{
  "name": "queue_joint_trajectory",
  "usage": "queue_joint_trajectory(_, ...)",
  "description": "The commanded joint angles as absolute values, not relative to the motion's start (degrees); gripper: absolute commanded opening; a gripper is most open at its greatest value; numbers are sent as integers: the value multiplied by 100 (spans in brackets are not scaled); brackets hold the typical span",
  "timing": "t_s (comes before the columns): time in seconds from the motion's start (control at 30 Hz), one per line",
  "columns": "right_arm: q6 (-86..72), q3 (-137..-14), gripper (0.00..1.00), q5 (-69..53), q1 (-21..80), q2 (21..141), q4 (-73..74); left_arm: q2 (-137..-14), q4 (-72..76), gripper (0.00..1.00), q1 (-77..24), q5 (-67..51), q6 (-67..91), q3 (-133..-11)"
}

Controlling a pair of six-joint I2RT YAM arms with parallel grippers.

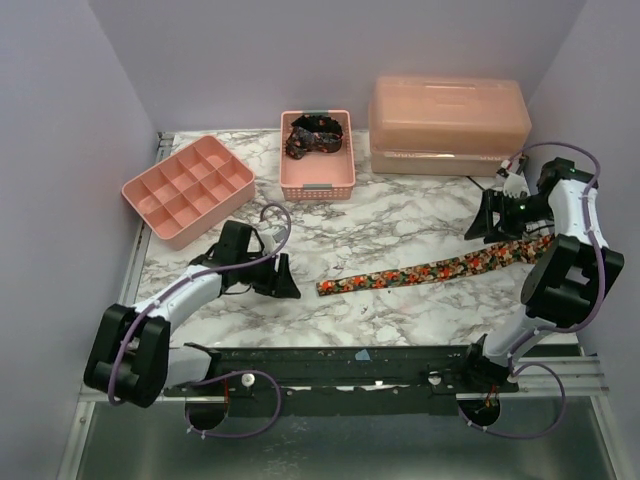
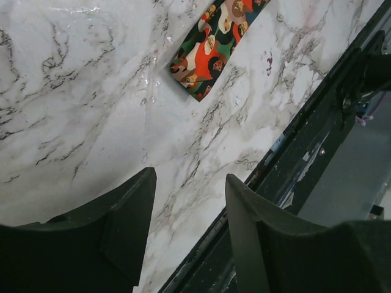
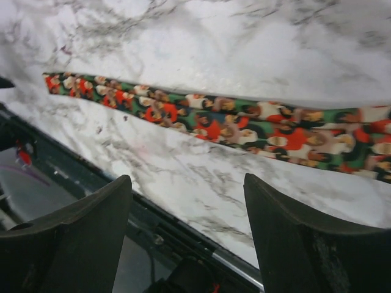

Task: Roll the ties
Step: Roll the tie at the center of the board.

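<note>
Marble tabletop (image 1: 400, 215) — tie (image 1: 430, 271) lying flat

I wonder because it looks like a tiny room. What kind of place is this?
Probably a robot practice booth, not a home. Plain walls box in a marble-look table, a left arm and a right arm are bolted at its near edge, and a tie lies ready.

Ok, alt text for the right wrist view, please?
A flat tie printed in red, orange and green lies unrolled across the white marble table, running from upper left to the right edge. In the foreground the right hand hangs over the table's near edge, its two dark fingers apart with nothing between them.
</note>
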State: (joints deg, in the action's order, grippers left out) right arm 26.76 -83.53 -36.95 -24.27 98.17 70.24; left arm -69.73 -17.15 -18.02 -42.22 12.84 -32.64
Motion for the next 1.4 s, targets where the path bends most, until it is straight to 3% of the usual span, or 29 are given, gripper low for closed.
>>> queue_joint_trajectory(0.0,2837,-7783,73,-4403,-2288,9681,7298,-7642,-1007,49,-2054,-4321,2002,-3510)
queue_joint_trajectory(0.23,2873,-7314,63,-4647,-2022,9554,7218,-8565,-446,47,-2342,-4535,2432,-3759)
queue_joint_trajectory(0.6,2962,-7238,61,-4579,-1995,9434,7201,-9578,-214,42,-2602,-4511,2705,-4167)
queue_joint_trajectory(0.7,2948,-7206,61,-4563,-1987,9424,7169,-9757,-95,31,-2602,-4736,2796,-4277)
queue_joint_trajectory(0.87,2897,-7172,60,-4594,-1936,9422,7103,-9687,88,1,-2602,-5194,2889,-4354)
queue_joint_trajectory(0.9,2871,-7165,60,-4610,-1913,9409,7085,-9630,111,0,-2602,-5247,2906,-4340)
queue_joint_trajectory(1.03,2789,-7161,59,-4682,-1732,9384,7032,-9224,9,0,-2602,-5295,2838,-4280)
queue_joint_trajectory(1.37,2341,-7194,56,-4965,-935,9476,6769,-8817,-1902,0,-2441,-4342,2197,-4719)
